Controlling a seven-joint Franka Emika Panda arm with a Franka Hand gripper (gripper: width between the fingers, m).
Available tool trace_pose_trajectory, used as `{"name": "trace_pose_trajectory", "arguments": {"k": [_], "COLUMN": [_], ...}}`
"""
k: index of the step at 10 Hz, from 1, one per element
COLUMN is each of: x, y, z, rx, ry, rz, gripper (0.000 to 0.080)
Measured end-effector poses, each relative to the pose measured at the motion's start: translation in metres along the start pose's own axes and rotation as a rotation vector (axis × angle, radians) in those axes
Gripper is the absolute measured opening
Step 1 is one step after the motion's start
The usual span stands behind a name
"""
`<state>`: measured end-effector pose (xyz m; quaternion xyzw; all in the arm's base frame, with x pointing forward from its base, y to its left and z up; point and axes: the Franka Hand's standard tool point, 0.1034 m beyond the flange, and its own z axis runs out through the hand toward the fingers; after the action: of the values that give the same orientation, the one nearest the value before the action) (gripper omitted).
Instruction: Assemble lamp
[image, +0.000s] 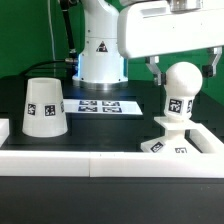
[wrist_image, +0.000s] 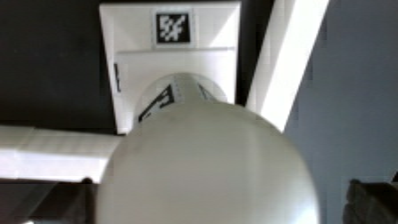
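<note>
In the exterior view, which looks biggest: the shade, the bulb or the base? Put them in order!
1. Shade, clearly largest.
2-3. Bulb and base look alike in size; the white rail seems to hide the base's bottom, so I won't rank them.

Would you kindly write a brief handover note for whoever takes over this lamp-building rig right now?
The end effector has its fingers either side of the bulb; it is open, not gripping.
The bulb stands upright on the base, at the exterior view's right.
The shade stands alone, wide end down, at the exterior view's left.
Done: bulb on base; seating unclear.
Left: shade onto the lamp.
</note>
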<state>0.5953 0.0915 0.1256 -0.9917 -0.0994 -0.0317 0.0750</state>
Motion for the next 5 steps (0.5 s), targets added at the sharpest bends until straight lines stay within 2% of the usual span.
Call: {"name": "trace_pose_trajectory", "arguments": {"k": [1,2,5], "x": [0.0002,0.0028,0.0036], "y": [0.0035,0.0090,0.0099], "z": [0.0023,0.0032,0.0026], "rx": [0.007,0.002,0.000], "ry": [-0.023,-0.009,-0.004], "rz": [-0.011,-0.020,-0.021], "gripper": [0.0699,0.0699,0.0699]}}
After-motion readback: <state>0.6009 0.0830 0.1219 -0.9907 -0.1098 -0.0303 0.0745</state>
